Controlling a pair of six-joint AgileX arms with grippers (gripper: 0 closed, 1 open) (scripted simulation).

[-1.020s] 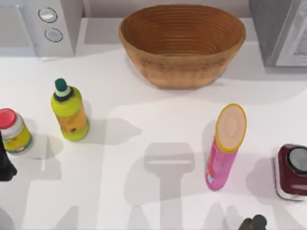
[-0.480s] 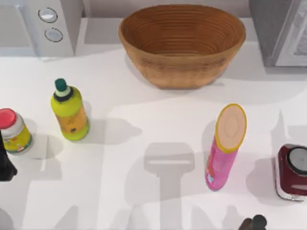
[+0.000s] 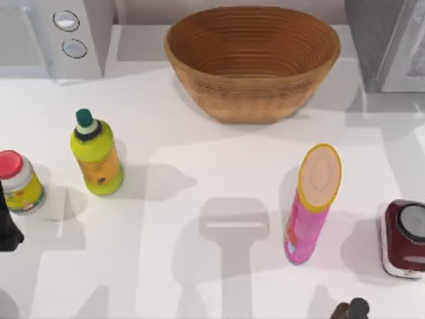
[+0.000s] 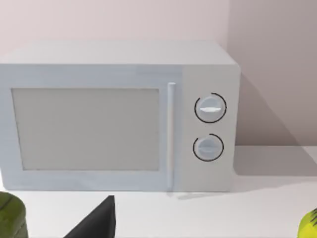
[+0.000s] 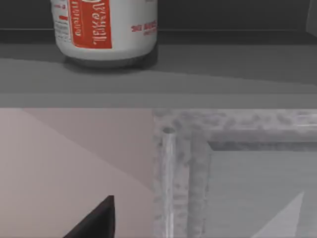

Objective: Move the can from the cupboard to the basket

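One silver-white metal can [image 5: 105,30] with red print is seen standing on a grey cupboard [image 5: 208,79] shelf; one orange-brown wicker basket [image 3: 252,60] is seen; gripper states cannot be told.

I take this for a kitchen counter, rendered rather than real. A boxy white microwave with two round knobs [image 3: 70,33] stands at my eleven o'clock on the plain white tabletop [image 3: 199,153], against a pale pink wall [image 4: 148,20]. A grey cupboard with a white-framed door [image 3: 388,43] sits at one o'clock, and a wide orange-brown wicker basket [image 3: 252,60] at twelve. A green squeeze bottle [image 3: 96,154], probably a sauce, and a red-lidded jar [image 3: 18,181] suggest groceries.
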